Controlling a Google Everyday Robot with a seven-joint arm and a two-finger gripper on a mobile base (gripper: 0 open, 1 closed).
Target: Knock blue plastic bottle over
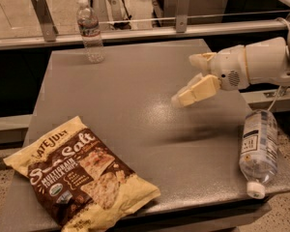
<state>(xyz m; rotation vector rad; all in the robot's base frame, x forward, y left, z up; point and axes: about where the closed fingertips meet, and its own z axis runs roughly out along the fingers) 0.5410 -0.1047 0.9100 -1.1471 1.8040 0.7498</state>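
So, bottle place: the blue plastic bottle (259, 151) lies on its side along the right edge of the table (135, 105), in the lower right of the frame.
Bottle edge: its white cap (255, 189) points toward the front-right corner, right at the table's rim (whether it overhangs I cannot tell).
Bottle look: clear, wide body; the white label (253, 135) with a dark square mark faces up.
Gripper: the gripper (192, 76) hovers above the table at centre right, up and left of the bottle and apart from it. Its two pale fingers are spread and hold nothing.
Open room: the middle of the tabletop, from the gripper's shadow leftward, is bare grey surface.
Lower left: a chip bag (82, 175) lies flat, its lower end hanging over the front edge.
Upper left: a slim water bottle (90, 30) stands upright near the far edge, just before the metal rail (150, 32).
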